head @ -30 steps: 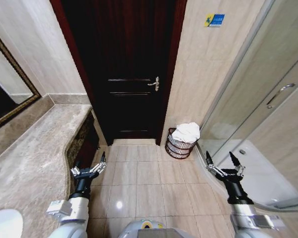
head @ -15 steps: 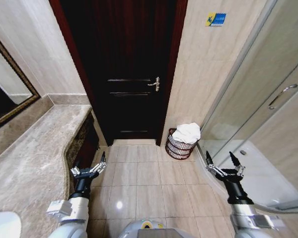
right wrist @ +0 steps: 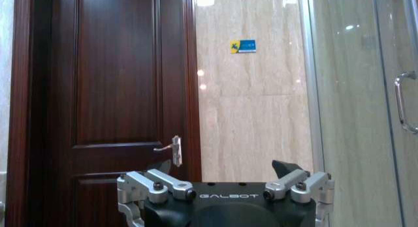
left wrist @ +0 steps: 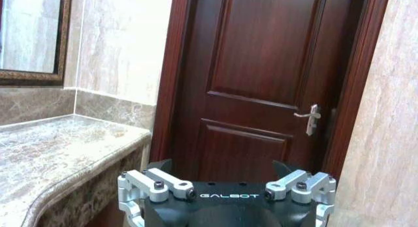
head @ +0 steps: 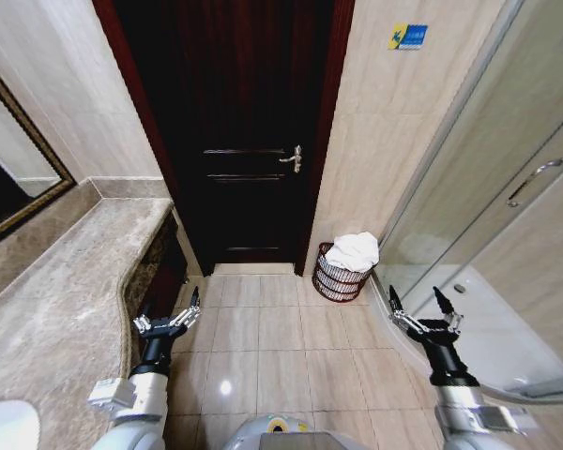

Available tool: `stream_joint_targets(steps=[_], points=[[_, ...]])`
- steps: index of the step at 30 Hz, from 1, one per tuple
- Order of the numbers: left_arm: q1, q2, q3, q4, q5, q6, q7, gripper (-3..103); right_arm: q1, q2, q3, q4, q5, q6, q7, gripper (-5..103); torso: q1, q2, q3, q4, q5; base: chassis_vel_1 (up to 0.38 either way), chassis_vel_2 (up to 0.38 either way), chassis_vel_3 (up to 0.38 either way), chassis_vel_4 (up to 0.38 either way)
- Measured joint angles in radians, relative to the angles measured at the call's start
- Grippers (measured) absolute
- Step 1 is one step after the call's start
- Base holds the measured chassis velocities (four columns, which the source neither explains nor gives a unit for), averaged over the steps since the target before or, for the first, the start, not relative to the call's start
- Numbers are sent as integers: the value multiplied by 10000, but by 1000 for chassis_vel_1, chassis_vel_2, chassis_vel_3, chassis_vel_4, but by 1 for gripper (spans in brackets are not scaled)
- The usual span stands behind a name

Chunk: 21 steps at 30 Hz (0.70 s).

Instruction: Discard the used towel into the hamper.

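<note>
The small round dark reddish-brown wire hamper (head: 342,273) stands on the tiled floor beside the dark wooden door (head: 244,141), a crumpled white towel (head: 353,249) heaped in it. The left gripper (head: 171,310) and right gripper (head: 418,305) hover low, empty, fingers spread

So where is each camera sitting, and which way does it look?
Head view: high up, looking down at the tiled floor, the round dark wire hamper with a white towel, and both open grippers, left and right.
Left wrist view: behind the left gripper, facing the dark wooden door.
Right wrist view: behind the right gripper.
All share that door.
</note>
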Motion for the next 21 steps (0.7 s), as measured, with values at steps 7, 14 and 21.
stream_joint_targets(steps=[7,14,21], points=[[0,0,0,0,0,0,0,100,0,0,0,0,0,0,0,100,0,0,0,0,0,0,0,0,0],[0,0,0,0,0,0,0,100,0,0,0,0,0,0,0,100,0,0,0,0,0,0,0,0,0],[0,0,0,0,0,-1,0,100,0,0,0,0,0,0,0,100,0,0,0,0,0,0,0,0,0]])
